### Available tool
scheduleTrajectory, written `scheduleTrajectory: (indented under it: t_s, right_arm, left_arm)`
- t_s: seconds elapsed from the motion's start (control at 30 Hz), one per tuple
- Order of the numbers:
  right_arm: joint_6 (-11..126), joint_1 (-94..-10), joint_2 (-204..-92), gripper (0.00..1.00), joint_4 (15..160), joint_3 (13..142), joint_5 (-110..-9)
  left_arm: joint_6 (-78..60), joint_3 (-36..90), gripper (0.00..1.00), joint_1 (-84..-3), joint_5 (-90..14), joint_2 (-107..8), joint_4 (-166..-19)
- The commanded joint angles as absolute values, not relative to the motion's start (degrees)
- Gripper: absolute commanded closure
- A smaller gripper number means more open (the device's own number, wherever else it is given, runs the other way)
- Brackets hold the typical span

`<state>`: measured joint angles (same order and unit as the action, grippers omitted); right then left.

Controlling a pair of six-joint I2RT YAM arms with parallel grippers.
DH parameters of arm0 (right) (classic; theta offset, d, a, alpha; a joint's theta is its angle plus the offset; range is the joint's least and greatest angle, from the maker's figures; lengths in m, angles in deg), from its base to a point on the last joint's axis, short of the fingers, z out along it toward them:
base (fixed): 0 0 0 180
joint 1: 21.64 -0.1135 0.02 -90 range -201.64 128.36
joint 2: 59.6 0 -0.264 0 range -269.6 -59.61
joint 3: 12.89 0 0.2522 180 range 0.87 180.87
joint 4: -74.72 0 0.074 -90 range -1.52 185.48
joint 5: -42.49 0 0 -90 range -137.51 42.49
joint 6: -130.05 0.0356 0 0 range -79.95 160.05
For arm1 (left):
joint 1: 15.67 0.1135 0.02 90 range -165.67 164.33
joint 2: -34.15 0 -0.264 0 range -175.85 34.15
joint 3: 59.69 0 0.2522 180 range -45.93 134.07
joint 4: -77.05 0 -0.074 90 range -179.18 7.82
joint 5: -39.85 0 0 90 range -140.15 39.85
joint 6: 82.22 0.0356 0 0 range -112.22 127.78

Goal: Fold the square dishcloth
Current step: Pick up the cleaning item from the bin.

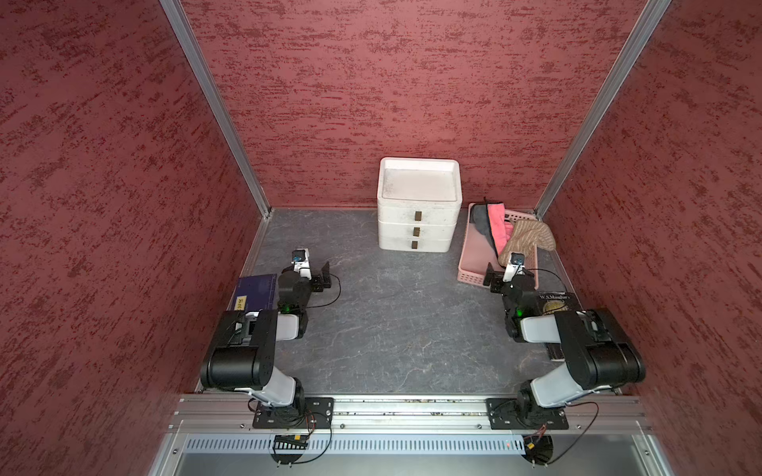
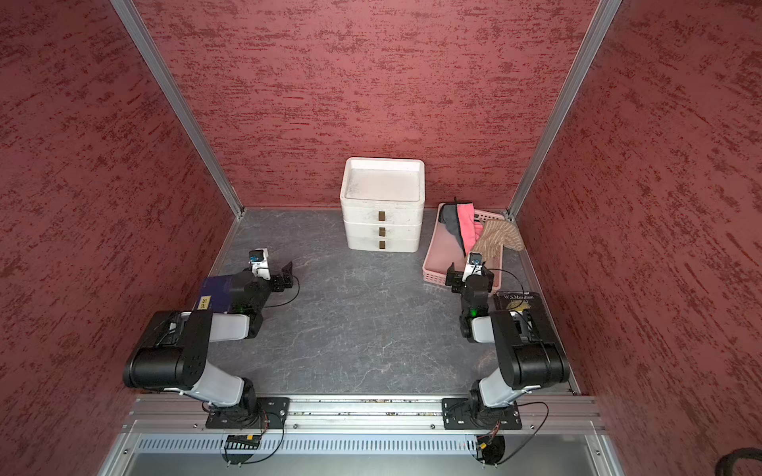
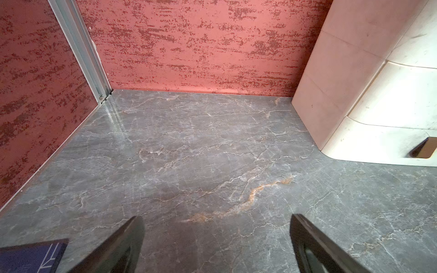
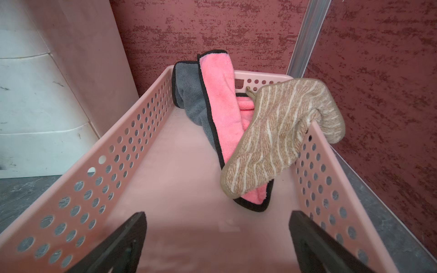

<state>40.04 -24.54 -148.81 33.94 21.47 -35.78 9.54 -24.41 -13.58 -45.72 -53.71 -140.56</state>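
Robot lab test cell, not a home. Evidence: red textured wall panels (image 1: 412, 82) on three sides, framed by bare aluminium posts (image 1: 214, 107). Two arms (image 1: 247, 350) bolted to an aluminium rail (image 1: 412, 406) along the worktop's (image 1: 391, 329) near edge. Staged household props at the far edge: drawer unit (image 1: 418, 206), pink basket (image 1: 470, 278) of cloths (image 1: 497, 228).

We keep both arms folded low, each elbow drawn back well behind its own jaws. Our left arm (image 1: 255, 342) bends at a raised elbow, the forearm reaching forward to the wrist. The left jaws stand wide apart with nothing between them. Our right arm (image 1: 577, 346) mirrors that pose, and the right jaws are spread just as wide and empty. On each wrist, a small camera sits just behind the jaws.
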Motion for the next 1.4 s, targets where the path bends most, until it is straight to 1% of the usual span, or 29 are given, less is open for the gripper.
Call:
scheduleTrajectory:
  t_s: [0.0,0.47,0.5,0.53,0.57,0.6,0.63,0.67,0.7,0.77,0.8,0.87,0.93,0.97,1.07,1.13,1.2,1.27,1.37]
  right_arm:
    - [40.3,-24.6,-148.5,0.01,33.5,21.9,-36.3]
    - [40.4,-24.6,-148.5,0.01,33.9,22.2,-36.3]
    - [40.2,-24.9,-147.9,0.01,33.6,22.1,-35.3]
    - [40.0,-25.1,-146.3,0.01,36.3,22.3,-35.3]
    - [38.5,-26.8,-144.4,0.01,37.1,22.0,-35.3]
    - [38.3,-29.2,-140.6,0.01,42.1,23.5,-26.3]
    - [40.7,-30.0,-137.5,0.01,50.8,26.4,-20.9]
    - [45.1,-29.9,-133.4,0.01,60.1,29.7,-17.4]
    - [48.7,-29.7,-130.8,0.02,68.6,32.4,-16.2]
    - [55.8,-29.4,-126.5,0.01,76.7,36.9,-19.2]
    - [61.1,-29.2,-124.8,0.01,80.4,38.6,-20.6]
    - [63.6,-29.0,-123.3,0.01,84.6,42.2,-25.4]
    - [63.3,-28.6,-126.1,0.01,88.8,48.2,-28.1]
    - [64.4,-28.5,-129.4,0.02,96.7,54.2,-26.5]
    - [65.3,-28.4,-144.7,0.02,117.6,74.6,-23.4]
    - [66.5,-28.2,-153.4,0.02,127.6,84.6,-19.2]
    - [68.4,-26.3,-159.5,0.05,133.2,91.6,-18.6]
    - [70.9,-23.7,-163.8,0.09,138.0,96.4,-21.5]
    - [72.1,-20.9,-168.8,0.14,139.7,100.1,-25.4]
  left_arm:
    - [9.0,-24.2,0.00,-13.3,-45.1,-53.5,-140.9]
    - [9.1,-24.2,0.00,-13.4,-44.9,-53.5,-140.9]
    - [9.1,-24.2,0.00,-13.3,-44.5,-53.5,-140.9]
    - [9.6,-24.2,0.00,-13.2,-43.0,-53.3,-140.7]
    - [10.1,-24.1,0.00,-13.1,-41.3,-52.4,-139.7]
    - [10.4,-23.6,0.00,-13.0,-40.2,-50.5,-136.5]
    - [10.6,-22.1,0.00,-12.9,-39.3,-48.1,-130.8]
    - [10.8,-19.8,0.00,-12.9,-38.9,-43.7,-123.5]
    - [11.3,-16.6,0.00,-12.9,-38.4,-40.1,-115.7]
    - [12.0,-9.4,0.00,-12.5,-35.9,-35.6,-100.0]
    - [11.8,-5.8,0.00,-12.3,-34.4,-34.7,-94.7]
    - [11.1,-0.7,0.00,-12.0,-32.0,-34.4,-83.5]
    - [10.6,0.7,0.00,-11.9,-29.9,-34.8,-79.7]
    - [10.6,-0.2,0.00,-11.9,-28.9,-35.0,-79.8]
    - [11.9,-5.7,0.00,-12.2,-27.2,-35.4,-84.5]
    - [12.3,-9.2,0.00,-12.1,-27.1,-36.1,-89.2]
    - [12.8,-11.0,0.00,-12.2,-26.4,-37.3,-91.3]
    - [13.1,-11.1,0.00,-12.5,-25.7,-38.8,-91.4]
    - [13.5,-10.9,0.00,-12.9,-24.3,-40.3,-91.3]
